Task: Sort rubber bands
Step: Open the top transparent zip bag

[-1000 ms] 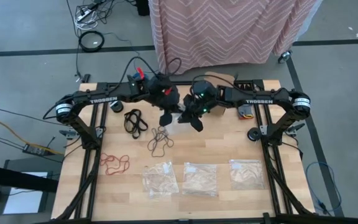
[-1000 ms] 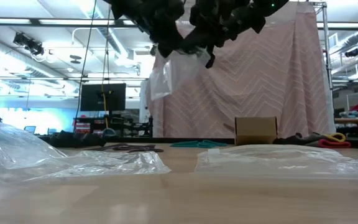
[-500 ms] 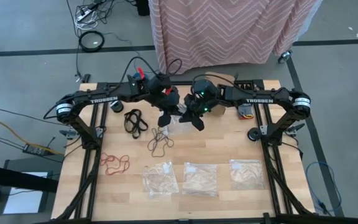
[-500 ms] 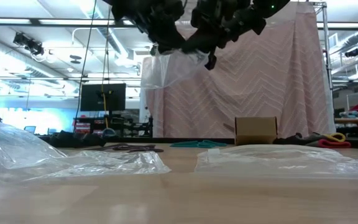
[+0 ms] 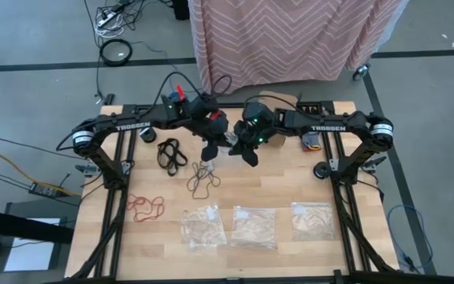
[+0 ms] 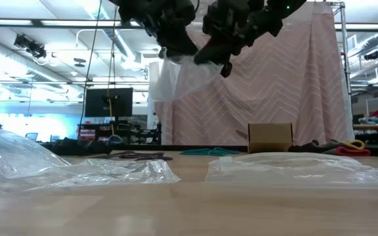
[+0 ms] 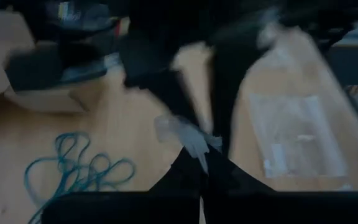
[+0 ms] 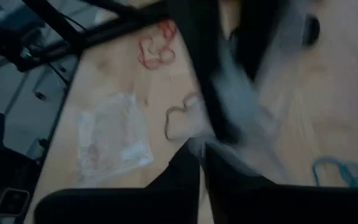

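At the upper middle of the high view, the left gripper (image 5: 210,149) and right gripper (image 5: 248,152) both pinch one clear bag (image 6: 176,77). It hangs above the table (image 5: 282,177).

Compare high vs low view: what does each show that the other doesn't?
High only: the red rubber bands and three flat bags in a row at the table's near edge.
Low only: how high the clear bag hangs above the table, a cardboard box behind it, and the room beyond.
Both: left gripper and right gripper close together, each shut on that raised bag.
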Robot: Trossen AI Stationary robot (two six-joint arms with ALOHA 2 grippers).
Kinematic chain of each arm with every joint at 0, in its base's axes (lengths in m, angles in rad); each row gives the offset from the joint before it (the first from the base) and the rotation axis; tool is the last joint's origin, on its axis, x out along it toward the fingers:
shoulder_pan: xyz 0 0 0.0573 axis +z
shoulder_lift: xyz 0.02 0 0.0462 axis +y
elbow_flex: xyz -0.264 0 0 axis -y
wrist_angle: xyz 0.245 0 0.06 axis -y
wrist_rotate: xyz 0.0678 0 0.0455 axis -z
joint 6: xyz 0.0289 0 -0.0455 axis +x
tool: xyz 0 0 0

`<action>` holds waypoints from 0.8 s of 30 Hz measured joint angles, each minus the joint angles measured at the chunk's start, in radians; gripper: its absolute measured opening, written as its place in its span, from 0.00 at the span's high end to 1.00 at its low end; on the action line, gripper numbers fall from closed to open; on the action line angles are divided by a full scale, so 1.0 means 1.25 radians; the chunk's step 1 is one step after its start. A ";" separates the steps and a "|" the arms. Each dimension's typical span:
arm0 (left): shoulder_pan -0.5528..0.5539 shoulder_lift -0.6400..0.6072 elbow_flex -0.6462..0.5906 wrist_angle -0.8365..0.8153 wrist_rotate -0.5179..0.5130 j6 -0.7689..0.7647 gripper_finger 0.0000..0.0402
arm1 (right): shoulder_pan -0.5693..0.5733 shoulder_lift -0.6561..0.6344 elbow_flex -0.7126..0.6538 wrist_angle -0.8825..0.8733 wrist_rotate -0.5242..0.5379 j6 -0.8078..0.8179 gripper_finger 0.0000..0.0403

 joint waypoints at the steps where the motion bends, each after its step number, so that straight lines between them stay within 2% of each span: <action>1: 0.002 0.000 0.006 0.000 0.008 0.001 1.00 | 0.002 0.000 -0.005 -0.004 0.000 0.007 0.93; 6: 0.003 -0.001 0.034 -0.020 0.000 0.005 1.00 | 0.003 0.000 -0.028 -0.015 -0.014 0.047 0.78; 8: 0.004 -0.002 0.039 -0.016 -0.008 0.007 1.00 | 0.003 0.000 -0.032 -0.024 -0.006 0.051 0.75; 10: 0.005 -0.002 0.042 -0.028 -0.012 0.007 1.00 | 0.004 0.000 -0.032 -0.036 0.022 0.059 0.77; 14: 0.006 -0.002 0.042 -0.051 -0.038 0.011 1.00 | 0.011 0.000 -0.034 -0.050 0.051 0.059 0.96; 17: 0.006 -0.002 0.042 -0.077 -0.049 0.015 1.00 | 0.020 0.000 -0.034 -0.047 0.074 0.066 0.99; 24: -0.014 0.024 0.034 -0.065 -0.035 0.031 1.00 | 0.011 0.000 -0.031 0.026 0.048 0.083 1.00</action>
